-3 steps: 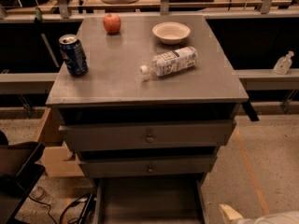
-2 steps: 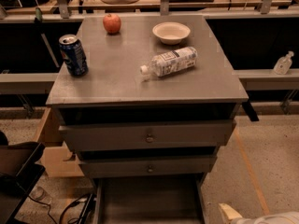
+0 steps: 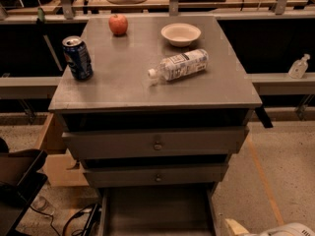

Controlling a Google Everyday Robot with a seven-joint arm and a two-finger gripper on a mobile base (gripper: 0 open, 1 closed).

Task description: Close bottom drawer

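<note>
The grey bottom drawer (image 3: 157, 209) is pulled out near us, wide open. The gripper (image 3: 240, 228) is just right of it.

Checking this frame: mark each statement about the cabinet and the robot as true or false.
1. The bottom drawer is pulled out, with its inner tray showing. True.
2. The water bottle stands upright. False: it lies on its side on the cabinet top.
3. The apple sits inside the bowl. False: it rests on the cabinet top, left of the bowl and apart from it.
4. The gripper is at the lower right edge of the view, to the right of the bottom drawer. True.
5. The can stands upright near the top's left edge. True.
</note>
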